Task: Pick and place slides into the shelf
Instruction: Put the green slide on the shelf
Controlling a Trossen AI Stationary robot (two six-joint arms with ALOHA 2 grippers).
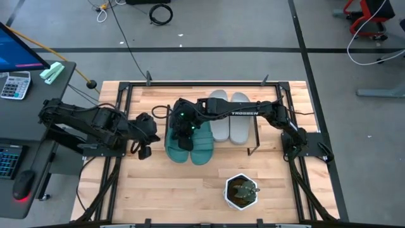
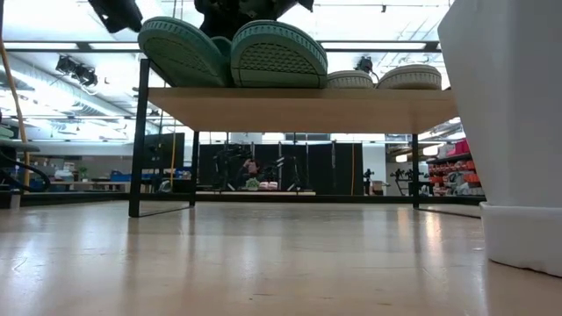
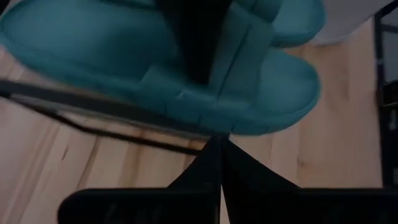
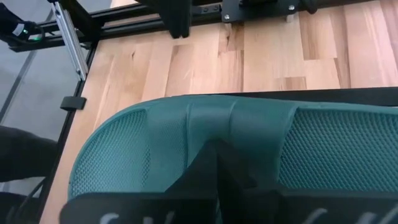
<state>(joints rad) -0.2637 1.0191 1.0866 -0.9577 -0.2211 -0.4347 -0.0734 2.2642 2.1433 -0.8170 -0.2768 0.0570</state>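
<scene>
Item: wooden tabletop point(image 1: 190, 196), grey floor around. I log four slides on the shelf point(image 2: 299, 107): teal pair point(image 1: 201, 144), grey pair point(image 1: 230, 120) (ribbed soles). Right gripper point(image 1: 184, 132) clenched over teal; left gripper point(image 1: 144, 152) clenched, empty, beside them.

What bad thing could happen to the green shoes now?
The teal slides stick out over the shelf edge, so a bump might tip them off. The right hand is shut directly over them and could drag one along when it lifts. The left hand, shut close beside, could knock them.
</scene>
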